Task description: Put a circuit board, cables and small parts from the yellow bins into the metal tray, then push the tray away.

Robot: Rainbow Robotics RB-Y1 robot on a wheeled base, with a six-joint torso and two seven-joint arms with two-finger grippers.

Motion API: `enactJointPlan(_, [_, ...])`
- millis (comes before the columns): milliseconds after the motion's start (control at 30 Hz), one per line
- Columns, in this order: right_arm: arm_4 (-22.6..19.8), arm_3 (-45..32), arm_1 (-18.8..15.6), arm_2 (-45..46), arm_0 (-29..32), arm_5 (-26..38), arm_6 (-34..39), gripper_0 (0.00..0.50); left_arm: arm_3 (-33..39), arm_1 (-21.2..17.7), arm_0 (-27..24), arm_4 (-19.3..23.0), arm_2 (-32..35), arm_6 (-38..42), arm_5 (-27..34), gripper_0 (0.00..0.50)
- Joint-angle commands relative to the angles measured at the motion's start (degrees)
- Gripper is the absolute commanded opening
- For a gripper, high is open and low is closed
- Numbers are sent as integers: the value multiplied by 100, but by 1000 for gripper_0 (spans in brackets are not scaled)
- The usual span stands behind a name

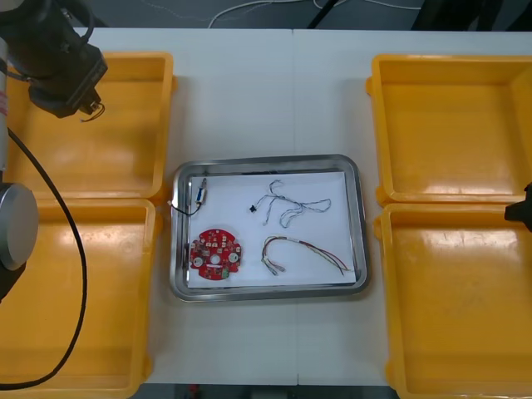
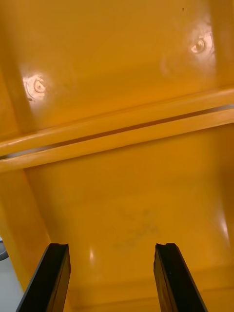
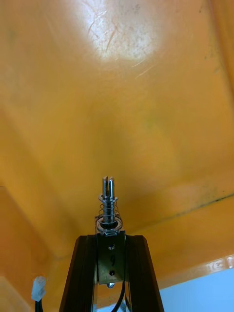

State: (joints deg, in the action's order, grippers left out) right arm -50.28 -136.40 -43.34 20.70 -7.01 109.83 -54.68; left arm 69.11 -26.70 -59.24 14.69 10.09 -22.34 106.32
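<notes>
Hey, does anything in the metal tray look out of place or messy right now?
One thing: the black cable of the small metal part by the tray's left rim hangs out over that rim. The circuit board lies flat inside. The left gripper, over the far left bin, holds a second part.

My right gripper [image 2: 112,248] gapes, with free room between its fingers over the yellow bin [image 2: 126,195] floor; beyond the tips, bin rims [image 2: 117,129] form a ridge. A small metal part [image 3: 109,209] fills my left gripper [image 3: 109,239].
</notes>
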Motion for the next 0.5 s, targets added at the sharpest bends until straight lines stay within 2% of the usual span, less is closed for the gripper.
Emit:
enactJointPlan(33, [-52,-168,-236,119,244,17,54,500,744,-2,202,139,-157,-473,368,0])
enactJointPlan(200, [-87,-229,-245,-31,305,17,-8,500,1456,-2,475,324,-438,-544,368,0])
enactJointPlan(400, [159,-502,-236,-373,314,17,-105,500,2256,-46,835,842,-860,-588,368,0])
enactJointPlan(500, [133,-599,-236,-408,341,17,-175,500,2484,-72,906,1053,-1088,-596,368,0])
